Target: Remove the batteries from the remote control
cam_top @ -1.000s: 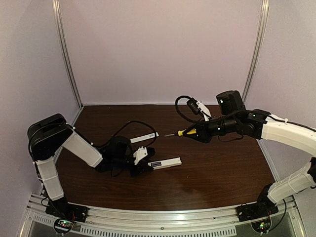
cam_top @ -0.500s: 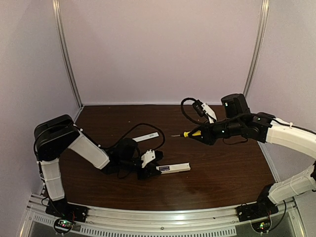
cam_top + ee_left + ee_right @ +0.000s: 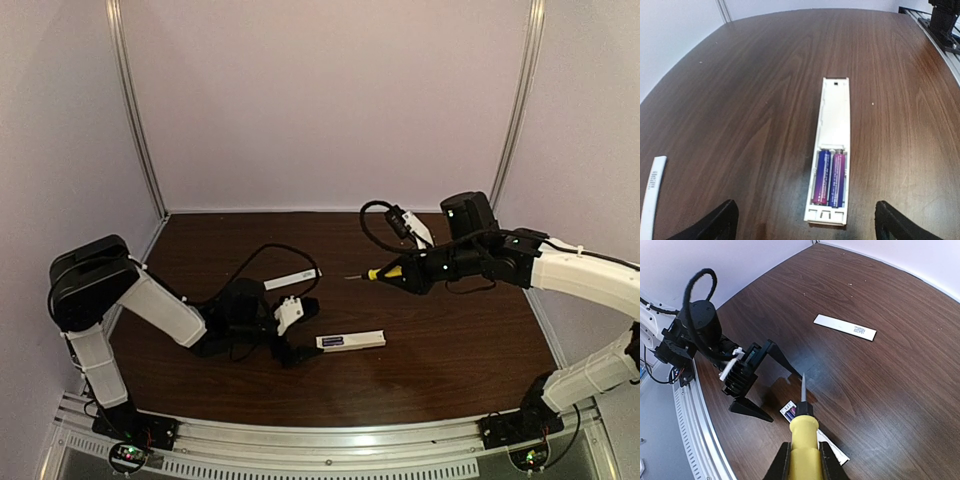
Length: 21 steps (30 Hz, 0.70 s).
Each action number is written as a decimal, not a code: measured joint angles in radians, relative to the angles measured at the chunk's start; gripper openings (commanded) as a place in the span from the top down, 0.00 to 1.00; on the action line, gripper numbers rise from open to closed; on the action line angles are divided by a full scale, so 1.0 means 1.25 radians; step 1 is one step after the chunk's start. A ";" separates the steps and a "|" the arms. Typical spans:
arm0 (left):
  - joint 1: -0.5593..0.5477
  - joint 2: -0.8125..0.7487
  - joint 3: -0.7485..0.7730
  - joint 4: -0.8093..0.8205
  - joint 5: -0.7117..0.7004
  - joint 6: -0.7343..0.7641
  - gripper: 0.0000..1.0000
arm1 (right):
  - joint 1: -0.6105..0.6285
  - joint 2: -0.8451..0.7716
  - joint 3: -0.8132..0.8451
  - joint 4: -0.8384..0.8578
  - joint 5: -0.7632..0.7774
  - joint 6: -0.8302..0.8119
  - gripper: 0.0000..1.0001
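Top external view shows you what changed: the left gripper (image 3: 300, 345) has let go of the remote control (image 3: 351, 341) and backed slightly off its near end, jaws now spread wide and empty, while the remote lies flat on the table (image 3: 440, 340) where it was set half a second ago. Your right gripper (image 3: 801, 456) is clamped on the yellow-handled screwdriver (image 3: 803, 427), tip forward above the table, well apart from the remote. Left wrist view puts the batteries (image 3: 830, 177) side by side, seated at the near end of the open bay, so I judge prying comes next. The cover strip (image 3: 292, 279) lies behind the left arm; printing on it and on the batteries is too small to read
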 measured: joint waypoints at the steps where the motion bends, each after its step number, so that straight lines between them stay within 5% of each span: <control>1: 0.000 -0.021 -0.014 0.014 -0.011 -0.004 0.03 | 0.000 0.000 0.000 0.002 0.000 0.002 1.00; 11: 0.000 -0.130 -0.130 0.211 -0.172 -0.068 0.03 | 0.000 0.002 0.000 0.029 0.000 0.017 1.00; 17: 0.000 -0.121 -0.251 0.385 -0.192 -0.095 0.03 | 0.000 0.017 0.000 0.035 0.000 0.017 1.00; 21: 0.000 -0.108 -0.239 0.379 -0.152 -0.075 0.03 | 0.000 0.017 0.000 0.035 -0.001 0.018 1.00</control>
